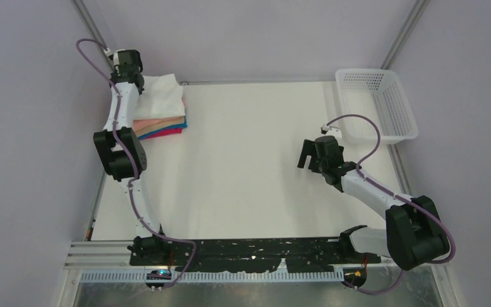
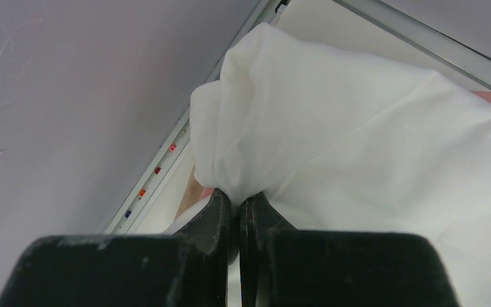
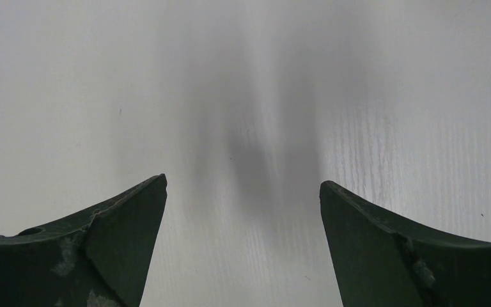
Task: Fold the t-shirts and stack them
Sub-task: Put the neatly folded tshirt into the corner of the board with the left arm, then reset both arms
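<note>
A folded white t-shirt [image 1: 165, 96] lies on top of a stack of folded t-shirts [image 1: 161, 128] in salmon-pink, tan, blue and magenta at the table's far left corner. Its print is hidden. My left gripper [image 1: 142, 82] is at the stack's far left edge, shut on a bunched fold of the white t-shirt [image 2: 358, 134]; in the left wrist view the left gripper [image 2: 235, 199] pinches the cloth between nearly closed fingers. My right gripper [image 1: 309, 155] is open and empty over bare table at the right; the right wrist view [image 3: 243, 192] shows only tabletop between its fingers.
A white perforated plastic basket [image 1: 401, 121] stands at the far right, holding nothing that shows. The table's metal rail [image 2: 166, 166] and the grey wall run close beside the left gripper. The white tabletop [image 1: 249, 160] lies between the arms.
</note>
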You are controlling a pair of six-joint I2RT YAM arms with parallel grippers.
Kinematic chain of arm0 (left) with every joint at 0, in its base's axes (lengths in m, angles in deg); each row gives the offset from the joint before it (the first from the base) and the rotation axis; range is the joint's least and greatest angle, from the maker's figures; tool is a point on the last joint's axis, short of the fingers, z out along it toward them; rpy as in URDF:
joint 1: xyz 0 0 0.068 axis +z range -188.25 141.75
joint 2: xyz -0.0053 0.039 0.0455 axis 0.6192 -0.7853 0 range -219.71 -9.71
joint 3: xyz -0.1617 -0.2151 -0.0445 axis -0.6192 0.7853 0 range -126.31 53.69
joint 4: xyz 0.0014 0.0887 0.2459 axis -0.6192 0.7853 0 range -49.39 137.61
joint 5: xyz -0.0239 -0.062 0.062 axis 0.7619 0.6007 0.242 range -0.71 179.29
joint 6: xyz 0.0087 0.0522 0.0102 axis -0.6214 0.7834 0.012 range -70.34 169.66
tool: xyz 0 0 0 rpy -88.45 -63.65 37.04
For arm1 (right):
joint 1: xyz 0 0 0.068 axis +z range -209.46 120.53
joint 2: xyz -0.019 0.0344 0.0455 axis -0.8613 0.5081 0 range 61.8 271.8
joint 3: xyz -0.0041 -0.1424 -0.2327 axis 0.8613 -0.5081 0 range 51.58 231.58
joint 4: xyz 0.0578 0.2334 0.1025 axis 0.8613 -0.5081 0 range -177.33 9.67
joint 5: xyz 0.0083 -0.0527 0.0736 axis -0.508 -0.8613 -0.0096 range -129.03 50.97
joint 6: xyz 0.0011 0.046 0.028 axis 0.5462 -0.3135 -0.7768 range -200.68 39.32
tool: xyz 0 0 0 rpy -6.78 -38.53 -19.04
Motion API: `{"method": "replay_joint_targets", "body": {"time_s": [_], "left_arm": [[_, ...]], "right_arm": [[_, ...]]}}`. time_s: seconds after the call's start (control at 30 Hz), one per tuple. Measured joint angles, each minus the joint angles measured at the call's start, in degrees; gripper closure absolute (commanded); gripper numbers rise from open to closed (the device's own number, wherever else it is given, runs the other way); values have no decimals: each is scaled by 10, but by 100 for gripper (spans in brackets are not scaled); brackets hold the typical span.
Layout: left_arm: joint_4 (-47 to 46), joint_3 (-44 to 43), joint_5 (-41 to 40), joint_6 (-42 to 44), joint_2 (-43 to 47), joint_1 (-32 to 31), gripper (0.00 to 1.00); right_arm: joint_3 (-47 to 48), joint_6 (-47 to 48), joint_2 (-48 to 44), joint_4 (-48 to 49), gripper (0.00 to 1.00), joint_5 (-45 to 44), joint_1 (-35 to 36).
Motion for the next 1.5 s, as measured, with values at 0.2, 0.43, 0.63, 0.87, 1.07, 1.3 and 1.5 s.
{"method": "replay_joint_targets", "body": {"time_s": [0.2,0.43,0.63,0.87,1.07,1.3,1.5], "left_arm": [[2,4,6,-9,-4,9,100],[6,21,47,-42,-5,31,4],[-2,80,84,-61,36,38,0],[-60,174,178,-66,186,37,0],[-114,260,218,-82,316,16,1],[-191,553,217,-132,546,-115,0],[-217,780,178,-170,690,-272,0]], "right_arm": [[1,0,7,0,5,-2,0],[3,0,14,0,5,-2,0],[6,2,14,-1,5,-1,0],[9,3,14,-1,5,4,0],[9,8,-11,-3,5,7,0],[-1,8,-101,-4,5,5,0],[-43,6,-196,-5,5,3,0]]}}
